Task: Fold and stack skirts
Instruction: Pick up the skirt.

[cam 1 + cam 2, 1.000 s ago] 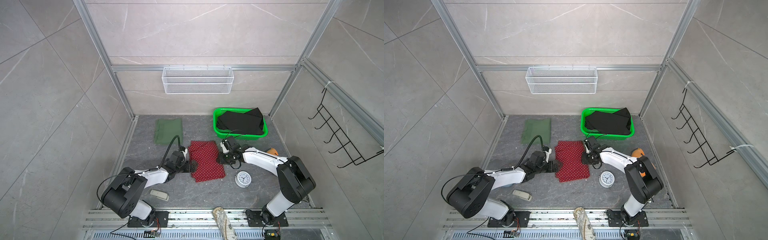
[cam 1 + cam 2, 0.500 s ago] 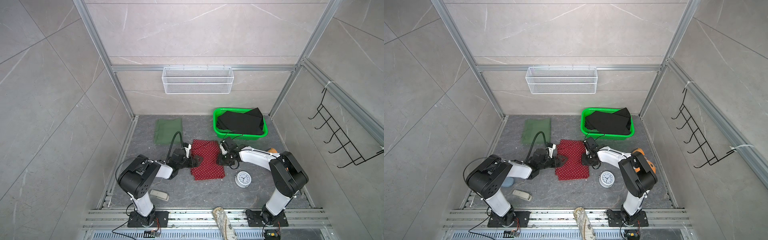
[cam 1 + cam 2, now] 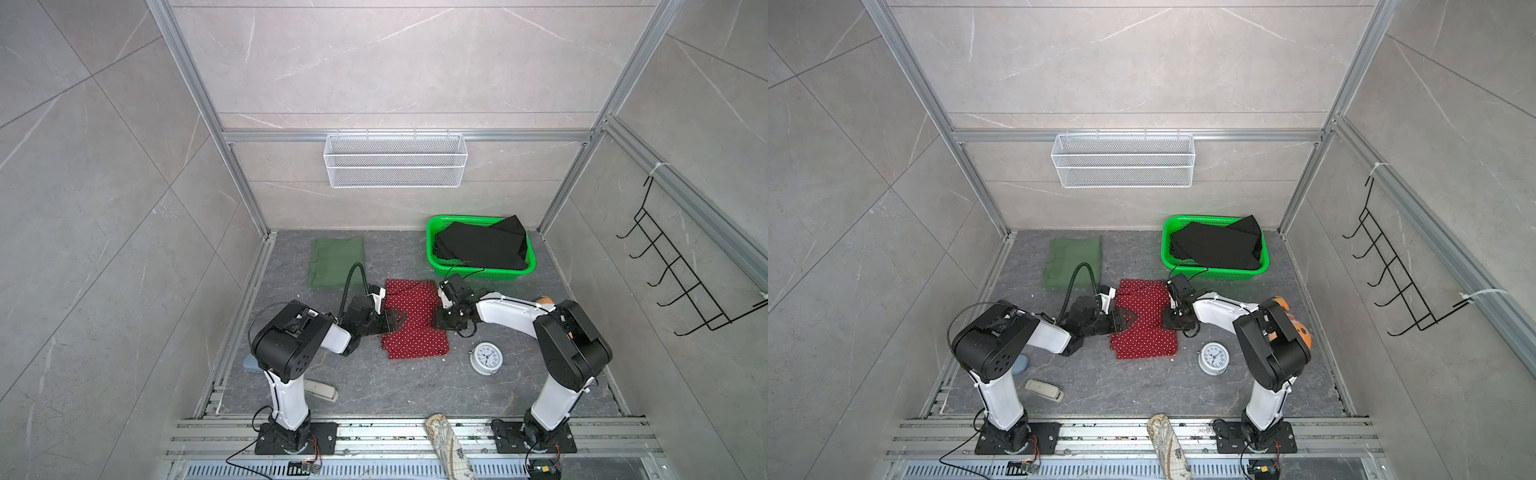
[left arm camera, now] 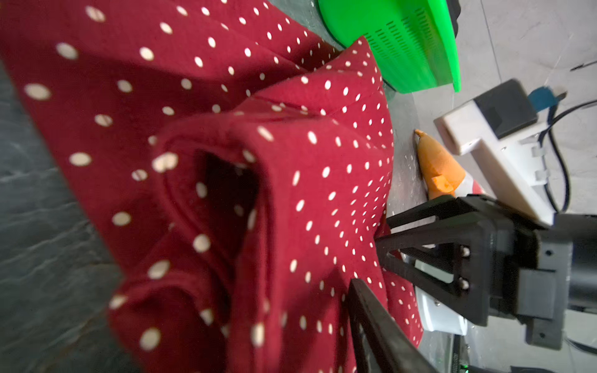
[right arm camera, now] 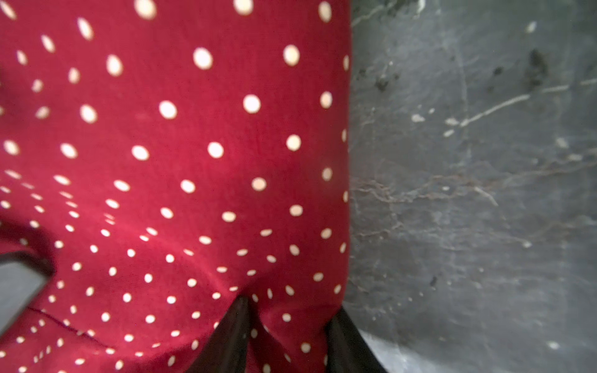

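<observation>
The red skirt with white dots point(image 3: 415, 328) lies mid-floor, its left edge bunched into a raised fold point(image 4: 258, 181). My left gripper point(image 3: 394, 322) is at that left edge; one of its fingers point(image 4: 368, 316) presses the bunched cloth, the other is hidden under it. My right gripper point(image 5: 287, 329) is shut on the skirt's right edge point(image 3: 441, 321), with cloth pinched between both fingers. The olive green skirt point(image 3: 336, 262) lies folded flat at the back left. The black skirt point(image 3: 482, 245) lies in the green basket point(image 3: 482, 274).
A white alarm clock point(image 3: 486, 357) lies right of the red skirt. An orange plush fish point(image 3: 1296, 320) sits behind the right arm. A beige cloth roll point(image 3: 449, 449) lies on the front rail, a beige handset point(image 3: 320, 390) by the left base. A wire basket point(image 3: 395, 160) hangs on the back wall.
My left gripper has slid right onto the red skirt's left edge and closed on it, bunching the cloth. The right arm's base has turned; its gripper stays on the right edge.
</observation>
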Robot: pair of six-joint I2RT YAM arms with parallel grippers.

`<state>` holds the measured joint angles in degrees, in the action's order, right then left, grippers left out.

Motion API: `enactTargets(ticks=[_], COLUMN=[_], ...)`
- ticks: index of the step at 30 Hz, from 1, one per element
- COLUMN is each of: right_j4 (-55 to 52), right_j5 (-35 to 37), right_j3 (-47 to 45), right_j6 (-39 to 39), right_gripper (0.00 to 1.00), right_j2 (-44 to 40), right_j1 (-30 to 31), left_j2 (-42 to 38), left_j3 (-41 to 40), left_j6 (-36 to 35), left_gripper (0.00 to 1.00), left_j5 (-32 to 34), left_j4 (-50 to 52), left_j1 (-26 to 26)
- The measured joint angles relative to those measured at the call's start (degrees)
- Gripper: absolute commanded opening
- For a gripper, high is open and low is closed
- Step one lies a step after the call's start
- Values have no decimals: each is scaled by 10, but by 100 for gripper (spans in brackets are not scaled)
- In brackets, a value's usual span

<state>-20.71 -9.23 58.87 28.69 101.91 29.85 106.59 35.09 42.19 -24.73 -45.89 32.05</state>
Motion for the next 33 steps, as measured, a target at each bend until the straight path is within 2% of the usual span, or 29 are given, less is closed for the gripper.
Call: enactTargets(ticks=[4, 8, 9, 13, 21, 28, 33], right_j4=[0, 4, 6, 9, 10, 10, 10], right_j5=[0, -4, -4, -7, -2, 22, 29], right_j3=[0, 0, 0, 0, -3, -6, -13], right_j6=[0, 0, 0, 0, 2, 2, 2], right_gripper=[42, 42, 42, 42, 48, 49, 49], right_j2=[0, 1, 2, 2, -37, -143, -162], right_j1=[0, 0, 0, -2, -15, -43, -43], left_j2=[7, 14, 15, 14, -35, -60, -47], left_j3=[9, 21, 25, 55, 127, 241, 326], left_j6=[10, 19, 18, 2, -91, -179, -224], left_gripper=[33, 4, 0, 0, 0, 0, 0], left_j5=[-4, -10, -12, -14, -11, -45, -72], left_j4=[9, 22, 27, 75, 249, 405, 489], left_j1=[0, 1, 1, 1, -12, -73, -105])
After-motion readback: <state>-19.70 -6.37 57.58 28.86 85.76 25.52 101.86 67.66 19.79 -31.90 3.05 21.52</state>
